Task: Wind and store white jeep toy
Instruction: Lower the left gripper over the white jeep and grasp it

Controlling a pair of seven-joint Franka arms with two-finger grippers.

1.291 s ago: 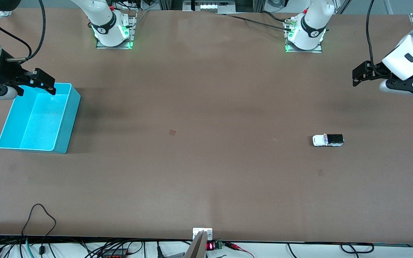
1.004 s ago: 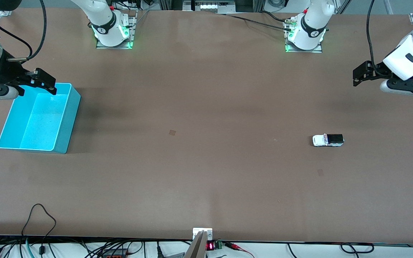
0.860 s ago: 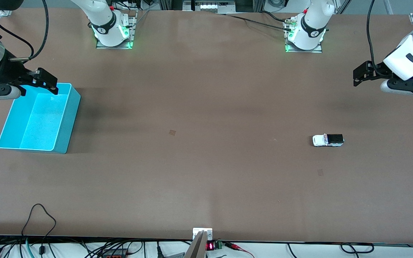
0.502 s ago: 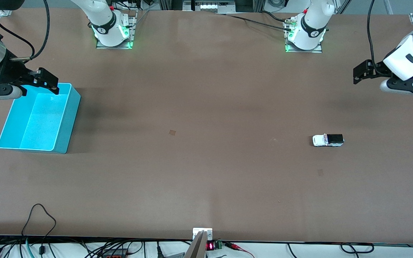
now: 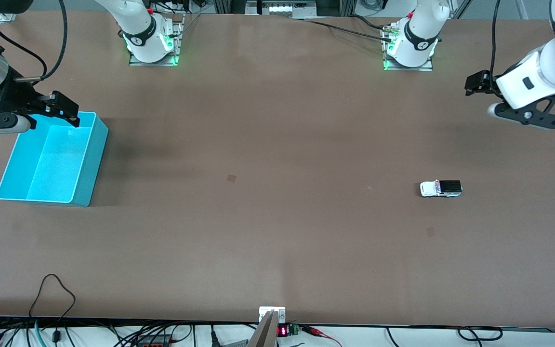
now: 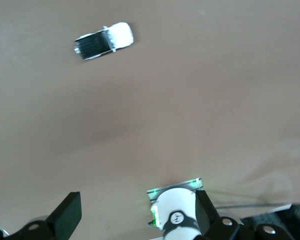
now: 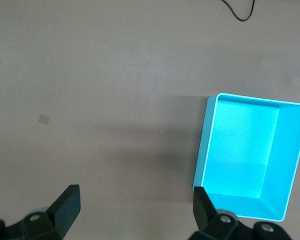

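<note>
The white jeep toy (image 5: 441, 188) stands on its wheels on the brown table (image 5: 277, 217) toward the left arm's end, its white cab pointing to nine o'clock in the front view and its black bed to three o'clock; nothing touches it. In the left wrist view the same toy (image 6: 104, 41) sits alone on bare tabletop, well apart from the gripper's own fingers (image 6: 67, 216). The left gripper (image 5: 475, 86) hangs in the air over the table at about one o'clock from the toy, well apart from it, its jaws spread wide and holding nothing; the left wrist view shows the two black fingers set far apart with only the table and the arm's base (image 6: 175, 212) between them. The turquoise bin (image 5: 87, 159) rests near the right arm's end of the table, at nine o'clock from the toy and well apart from it, with nothing visible inside. The right gripper (image 5: 27, 115) hovers over the bin's rim at the corner toward the robots' bases, its jaws likewise spread and holding nothing; in the right wrist view the bin (image 7: 290, 165) lies below, with one finger (image 7: 205, 207) over its wall. A loose black cable (image 5: 53, 289) curls on the table at the edge nearest the front camera.
</note>
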